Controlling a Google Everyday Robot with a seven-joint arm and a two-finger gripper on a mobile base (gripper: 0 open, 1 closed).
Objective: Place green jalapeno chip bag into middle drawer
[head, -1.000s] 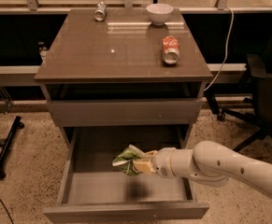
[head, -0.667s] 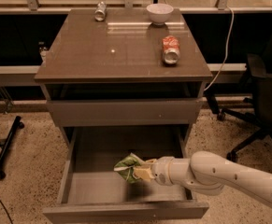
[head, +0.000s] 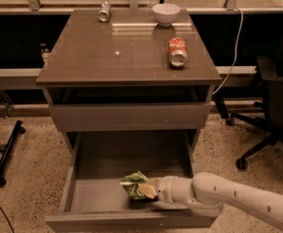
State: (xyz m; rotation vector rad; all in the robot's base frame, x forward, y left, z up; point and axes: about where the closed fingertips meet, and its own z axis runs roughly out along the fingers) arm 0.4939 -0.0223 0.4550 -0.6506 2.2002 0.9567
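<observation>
The green jalapeno chip bag (head: 132, 184) is small, crinkly and light green. It sits low inside the open middle drawer (head: 93, 202), near the front and right of centre, on or just above the floor. My gripper (head: 149, 190) reaches in from the right on a white arm and is opening at the bag's right end. The drawer is pulled out from the grey-brown cabinet, with its front wall (head: 131, 223) at the bottom of the view.
A shallower drawer front (head: 129, 116) is shut above. On the cabinet top lie a red soda can (head: 177, 51), a white bowl (head: 166, 12) and a silver can (head: 104, 11). An office chair (head: 272, 115) stands to the right and a black stand (head: 7, 152) to the left.
My arm has moved down with the bag, which now sits lower inside the drawer.
</observation>
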